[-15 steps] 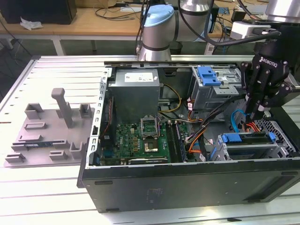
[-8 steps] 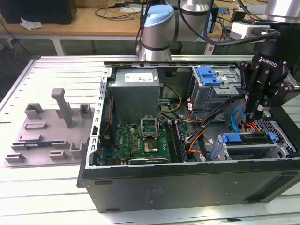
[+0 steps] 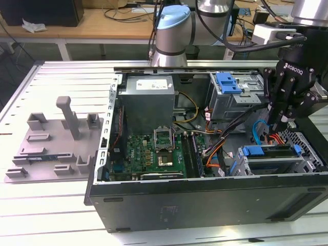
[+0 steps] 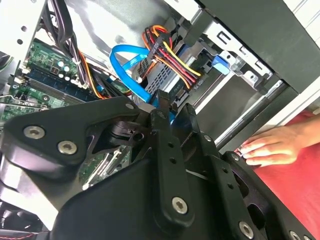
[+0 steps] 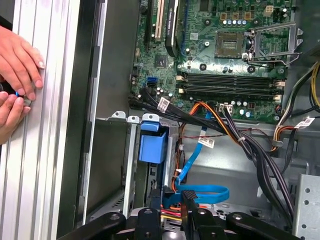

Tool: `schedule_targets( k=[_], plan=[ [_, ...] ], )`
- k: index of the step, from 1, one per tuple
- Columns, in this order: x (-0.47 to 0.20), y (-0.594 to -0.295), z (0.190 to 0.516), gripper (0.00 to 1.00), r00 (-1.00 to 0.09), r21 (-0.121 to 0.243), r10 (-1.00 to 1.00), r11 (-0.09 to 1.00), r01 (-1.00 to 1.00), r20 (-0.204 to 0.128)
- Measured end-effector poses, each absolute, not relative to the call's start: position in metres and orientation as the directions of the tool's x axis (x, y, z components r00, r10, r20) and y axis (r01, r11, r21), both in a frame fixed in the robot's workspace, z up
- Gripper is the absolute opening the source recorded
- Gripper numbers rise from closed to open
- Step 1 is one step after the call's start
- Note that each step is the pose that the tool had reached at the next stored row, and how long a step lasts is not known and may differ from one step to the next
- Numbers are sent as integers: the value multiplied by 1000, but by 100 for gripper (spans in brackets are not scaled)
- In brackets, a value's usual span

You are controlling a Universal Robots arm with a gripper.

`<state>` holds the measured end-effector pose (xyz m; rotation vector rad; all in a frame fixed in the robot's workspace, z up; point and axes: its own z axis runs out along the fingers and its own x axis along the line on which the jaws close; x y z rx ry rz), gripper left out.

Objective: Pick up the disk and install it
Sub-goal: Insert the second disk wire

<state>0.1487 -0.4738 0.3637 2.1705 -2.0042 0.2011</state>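
In the exterior view the disk (image 3: 274,155) lies flat in the lower drive cage at the case's front right corner, with blue carrier rails along its edges. My gripper (image 3: 282,124) hangs just above and behind that cage, pointing down among the cables. In both wrist views the fingers stand a narrow gap apart, and cables show through the gap, so nothing is held: gripper (image 4: 175,109), gripper (image 5: 170,204). A blue latch piece (image 5: 152,144) sits on the drive cage ahead of the fingertips.
The open computer case (image 3: 205,197) holds a grey power supply (image 3: 148,100), a motherboard (image 3: 159,154) and a blue data cable (image 3: 258,132) with orange and red wires. A grey fixture tray (image 3: 56,148) lies at the exterior view's left. A person's hands (image 5: 17,75) rest beside the case (image 4: 270,146).
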Motion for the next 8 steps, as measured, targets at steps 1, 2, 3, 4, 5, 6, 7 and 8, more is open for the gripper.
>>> schedule_targets(
  k=[1,2,3,4,5,6,7,8],
  plan=[
    [149,-474,364,30,78,40,-973,-70,-997,219],
    [149,-474,364,30,73,40,-973,-66,-997,219],
    [149,-475,364,30,68,40,-974,-60,-997,217],
    [149,-475,364,30,64,40,-974,-56,-998,216],
    [149,-475,364,30,57,40,-975,-50,-998,214],
    [149,-475,364,30,53,40,-976,-45,-998,212],
    [149,-475,364,30,48,40,-977,-40,-998,210],
    [149,-475,364,30,44,40,-978,-36,-999,206]
  ],
)
